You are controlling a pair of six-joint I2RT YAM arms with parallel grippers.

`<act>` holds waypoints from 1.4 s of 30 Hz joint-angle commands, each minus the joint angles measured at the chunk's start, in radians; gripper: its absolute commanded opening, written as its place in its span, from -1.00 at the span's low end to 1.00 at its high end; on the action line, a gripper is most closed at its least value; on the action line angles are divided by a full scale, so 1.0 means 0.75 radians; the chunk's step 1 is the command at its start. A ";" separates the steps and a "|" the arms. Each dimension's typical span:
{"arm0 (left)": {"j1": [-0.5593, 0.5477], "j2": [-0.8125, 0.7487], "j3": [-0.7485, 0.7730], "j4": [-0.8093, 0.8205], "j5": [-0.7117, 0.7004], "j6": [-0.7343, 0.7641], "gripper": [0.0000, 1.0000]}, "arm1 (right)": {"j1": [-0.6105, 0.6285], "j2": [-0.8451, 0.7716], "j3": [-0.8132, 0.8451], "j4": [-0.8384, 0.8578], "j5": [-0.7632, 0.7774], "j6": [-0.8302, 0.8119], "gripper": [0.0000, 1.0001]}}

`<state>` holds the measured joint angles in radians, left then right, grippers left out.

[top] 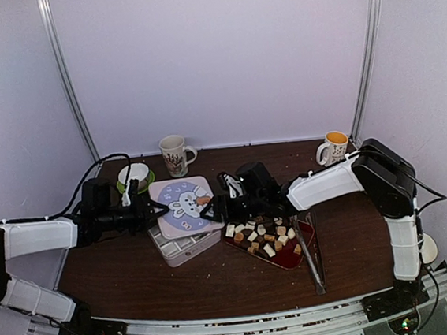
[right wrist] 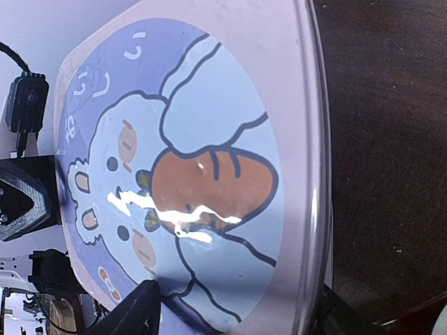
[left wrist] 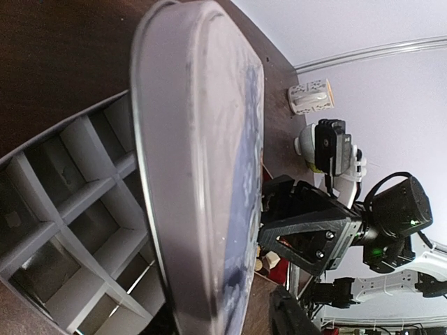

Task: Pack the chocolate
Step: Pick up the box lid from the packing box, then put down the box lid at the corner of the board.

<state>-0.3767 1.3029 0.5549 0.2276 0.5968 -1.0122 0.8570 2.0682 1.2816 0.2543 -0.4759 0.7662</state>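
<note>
Tabletop point(top: 139, 278) of dark, glossy wood is carrying everything. Your right gripper point(top: 210, 210) is part open at the shiny, round-cornered rabbit lid's right rim, above the grey tin point(top: 180, 249) of square compartments. Your left gripper point(top: 150, 212) is sitting at the lid's left rim; its fingertips are cut off from view, so you cannot tell whether they are clenching. Chocolate point(top: 263, 236), small cubes in cream, tan and brown, is lying on the red tray point(top: 305, 256) just right of the tin.
</note>
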 commanded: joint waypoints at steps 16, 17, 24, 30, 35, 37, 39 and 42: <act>-0.006 -0.321 -0.011 0.040 0.119 0.093 -0.73 | -0.001 -0.231 -0.143 0.213 -0.032 -0.005 0.41; -0.007 -0.339 -0.009 0.036 0.124 0.095 -0.79 | -0.001 -0.236 -0.144 0.212 -0.032 -0.008 0.41; -0.007 -0.481 0.075 -0.260 0.016 0.244 -1.00 | -0.001 -0.289 -0.169 0.212 -0.012 -0.026 0.44; -0.007 -0.603 0.176 -0.551 -0.117 0.367 -1.00 | -0.001 -0.334 -0.188 0.196 0.006 -0.047 0.50; -0.005 -0.692 0.459 -1.109 -0.481 0.639 -1.00 | -0.005 -0.379 -0.202 0.133 0.040 -0.098 0.51; -0.006 -0.703 0.590 -1.316 -0.685 0.729 -1.00 | -0.005 -0.388 -0.208 0.113 0.049 -0.115 0.51; -0.007 -0.690 0.686 -1.494 -0.843 0.797 -1.00 | -0.005 -0.394 -0.213 0.093 0.054 -0.126 0.51; -0.005 -0.633 0.764 -1.683 -1.045 0.862 -1.00 | -0.006 -0.403 -0.219 0.071 0.067 -0.140 0.51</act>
<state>-0.3809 0.7914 1.0622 -0.7490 0.1036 -0.5041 0.8570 1.7992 1.1358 0.3408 -0.4610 0.6971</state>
